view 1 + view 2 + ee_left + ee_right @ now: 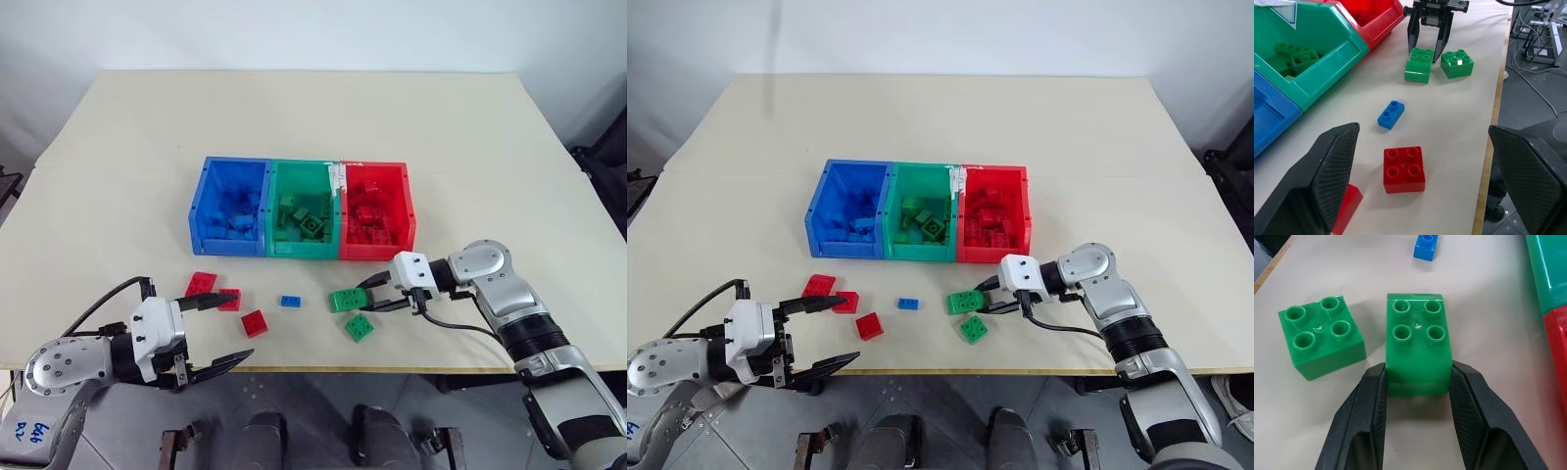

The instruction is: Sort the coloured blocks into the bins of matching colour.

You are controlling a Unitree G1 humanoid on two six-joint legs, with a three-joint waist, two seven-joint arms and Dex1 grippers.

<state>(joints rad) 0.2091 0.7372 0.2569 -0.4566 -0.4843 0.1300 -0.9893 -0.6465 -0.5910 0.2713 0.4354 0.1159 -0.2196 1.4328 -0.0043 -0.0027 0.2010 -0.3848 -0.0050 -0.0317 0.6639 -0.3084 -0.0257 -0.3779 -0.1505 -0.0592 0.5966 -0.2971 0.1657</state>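
Green block (1418,350) sits on the table (470,147), just near of the bins, in front of the seam between green bin (306,211) and red bin (377,211). My right gripper (384,292) has it pinched, one black finger pressed flat to each side of the block, studs up; whether it is clear of the tabletop I cannot say for sure. Second green block (359,327) lies just beside it, a little nearer the table's front edge, not touching. Small blue block (291,302), narrow, lies to the left of the pair, on its own. Further left, a red block (255,322), then two more red blocks (214,290) lying close together near my left gripper (222,331). Left gripper hangs over the near left edge of the table, fingers spread wide, nothing between them, the upper fingertip reaching over the red pair. Bins stand in a joined row mid-table: blue bin (230,208) left, green middle, red right. Each already holds a heap of blocks of its own colour. A white label shows on the wall between green and red.
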